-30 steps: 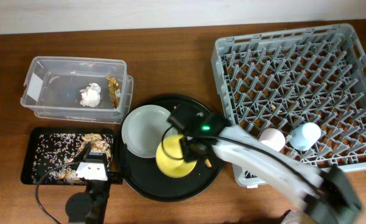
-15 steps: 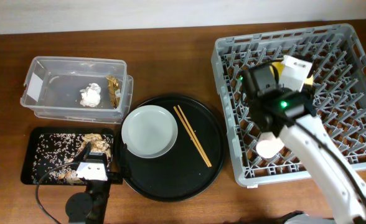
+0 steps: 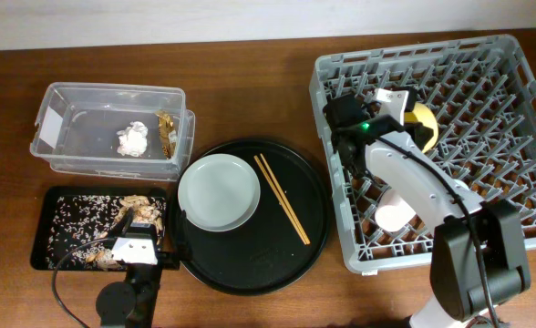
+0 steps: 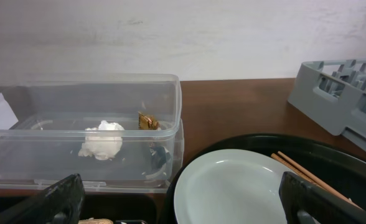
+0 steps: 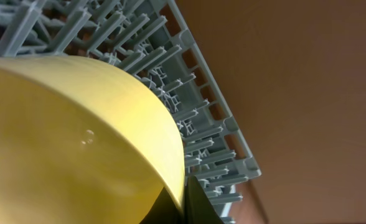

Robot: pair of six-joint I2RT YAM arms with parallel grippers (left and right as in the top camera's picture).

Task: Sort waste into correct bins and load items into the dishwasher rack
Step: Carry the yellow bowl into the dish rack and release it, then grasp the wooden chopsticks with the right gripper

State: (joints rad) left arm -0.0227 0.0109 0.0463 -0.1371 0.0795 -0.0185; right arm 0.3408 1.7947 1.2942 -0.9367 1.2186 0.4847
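Observation:
My right gripper is shut on the rim of the yellow bowl and holds it tilted over the back middle of the grey dishwasher rack. The lower left of the right wrist view is filled by the bowl, with the rack's pegs behind it. A pink cup stands in the rack's front; the blue cup is hidden. The pale grey plate and two chopsticks lie on the round black tray. My left gripper is open and empty at the front left, facing the plate.
The clear tub at the back left holds the white napkin and the brown wrapper. The shallow black tray in front of it holds food scraps. The left wrist view shows the tub and the chopsticks.
My right arm lifted the yellow bowl off the round tray and carried it right, over the rack's back. The plate and chopsticks stayed. The left arm has not moved.

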